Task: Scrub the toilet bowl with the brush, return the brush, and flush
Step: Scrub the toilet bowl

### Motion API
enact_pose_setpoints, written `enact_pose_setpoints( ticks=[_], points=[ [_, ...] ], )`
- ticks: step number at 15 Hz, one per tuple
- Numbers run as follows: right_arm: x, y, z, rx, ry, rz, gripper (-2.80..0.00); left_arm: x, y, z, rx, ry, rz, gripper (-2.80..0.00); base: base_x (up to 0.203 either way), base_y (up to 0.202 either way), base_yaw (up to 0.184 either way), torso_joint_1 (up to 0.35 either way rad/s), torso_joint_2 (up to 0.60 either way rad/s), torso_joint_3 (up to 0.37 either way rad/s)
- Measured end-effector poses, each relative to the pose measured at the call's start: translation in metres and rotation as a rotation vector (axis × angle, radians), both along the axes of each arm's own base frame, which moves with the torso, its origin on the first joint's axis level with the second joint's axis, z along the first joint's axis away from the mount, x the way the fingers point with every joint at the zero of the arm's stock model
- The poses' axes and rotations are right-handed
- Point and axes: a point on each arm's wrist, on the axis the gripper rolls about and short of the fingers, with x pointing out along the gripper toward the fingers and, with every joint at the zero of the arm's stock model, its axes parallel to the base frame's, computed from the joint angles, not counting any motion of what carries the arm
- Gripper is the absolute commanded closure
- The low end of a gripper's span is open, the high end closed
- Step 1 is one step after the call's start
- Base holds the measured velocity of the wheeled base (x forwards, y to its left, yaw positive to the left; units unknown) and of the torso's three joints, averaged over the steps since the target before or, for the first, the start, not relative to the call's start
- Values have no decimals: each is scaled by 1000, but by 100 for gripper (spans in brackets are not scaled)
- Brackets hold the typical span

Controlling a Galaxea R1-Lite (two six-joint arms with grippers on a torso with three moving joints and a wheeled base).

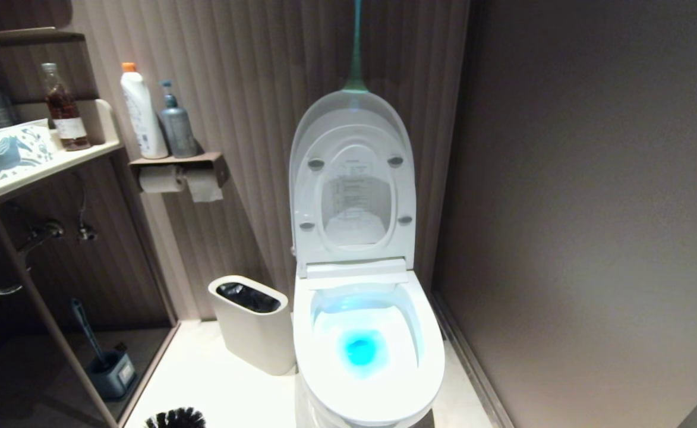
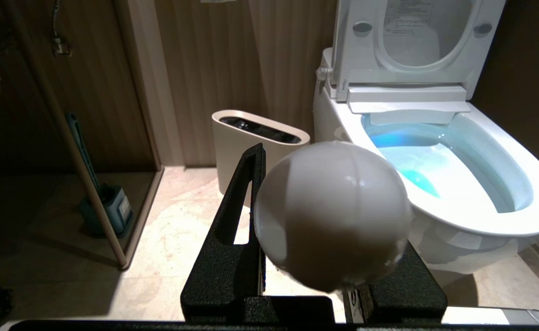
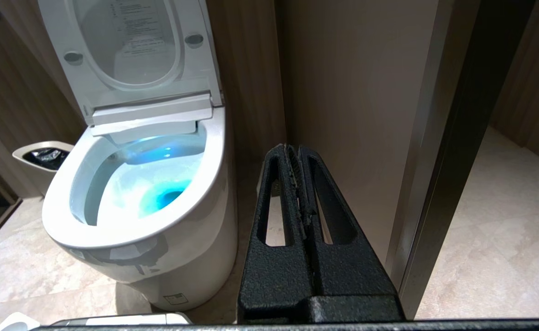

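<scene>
Left gripper [image 2: 297, 257] clamped on brush [image 2: 331, 214], right gripper [image 3: 297, 161] jaws together, lid label unreadable.

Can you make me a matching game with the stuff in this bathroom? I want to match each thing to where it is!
Things:
1. toilet lid
2. bin
3. paper rolls
4. white bottle with the orange cap

Places:
A. standing on the little shelf
B. tipped up, open
C. on the floor beside the toilet
D. hanging under the little shelf

Pairs: 1-B, 2-C, 3-D, 4-A
</scene>
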Motion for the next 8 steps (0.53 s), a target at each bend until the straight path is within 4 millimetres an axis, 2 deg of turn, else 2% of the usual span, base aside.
enact_pose_setpoints(
  ticks=[4, 8],
  points=[
    [0, 0, 0, 0, 0, 0, 0, 0, 0, 0, 0, 0, 0, 0, 0, 0, 0, 0, 0, 0],
    [0, 0, 0, 0, 0, 0, 0, 0, 0, 0, 0, -1, 0, 0, 0, 0, 0, 177, -88, -55]
  ],
)
